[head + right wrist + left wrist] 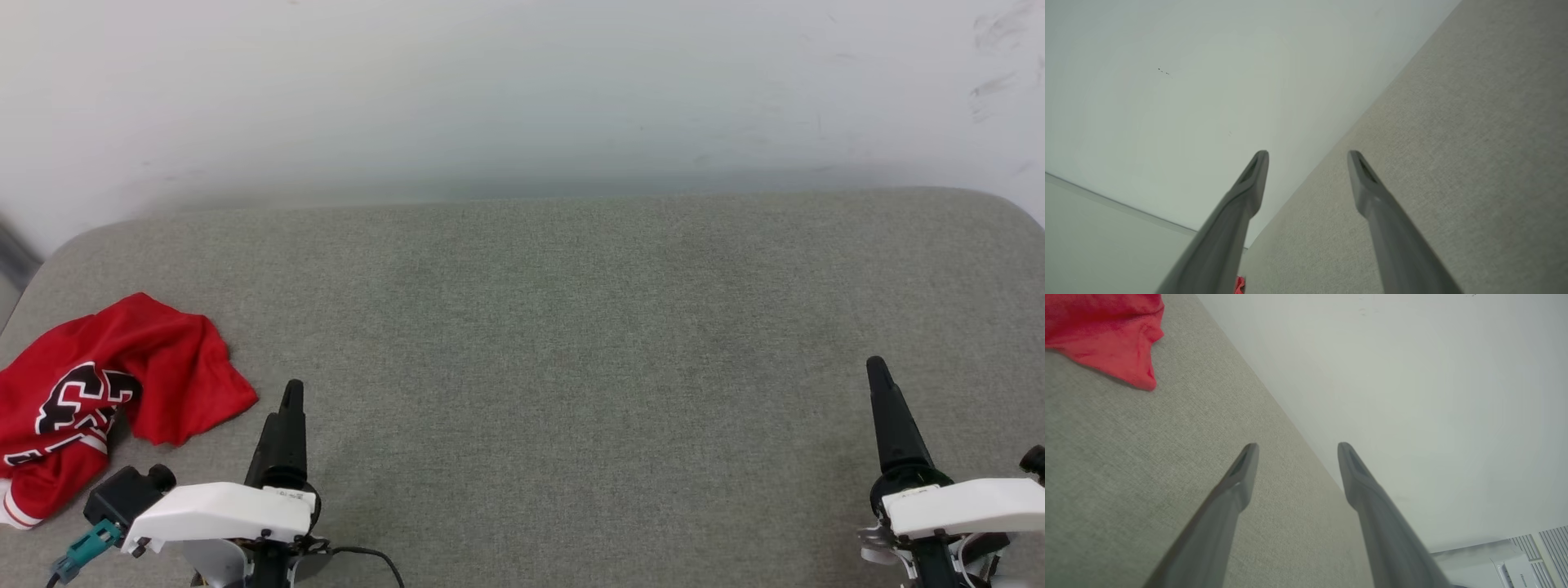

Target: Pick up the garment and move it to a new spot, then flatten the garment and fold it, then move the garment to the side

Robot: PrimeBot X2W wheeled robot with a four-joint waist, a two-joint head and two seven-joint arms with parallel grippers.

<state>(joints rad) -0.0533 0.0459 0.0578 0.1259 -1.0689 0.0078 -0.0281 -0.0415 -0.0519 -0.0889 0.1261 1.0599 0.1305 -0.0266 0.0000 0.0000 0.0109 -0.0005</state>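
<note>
Nothing is done yet: the garment (106,400) lies crumpled at lower left, with the left hand (1297,446) and right hand (1307,152) spread apart and empty.

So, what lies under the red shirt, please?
The garment lies crumpled on the grey fabric surface, which shows beside it. Whether anything else hides beneath cannot be seen: the cloth covers that spot.

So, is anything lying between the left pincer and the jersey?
Nothing visible. Only bare grey cushion separates the open left pincer from the jersey, which lies crumpled just to its left.
</note>
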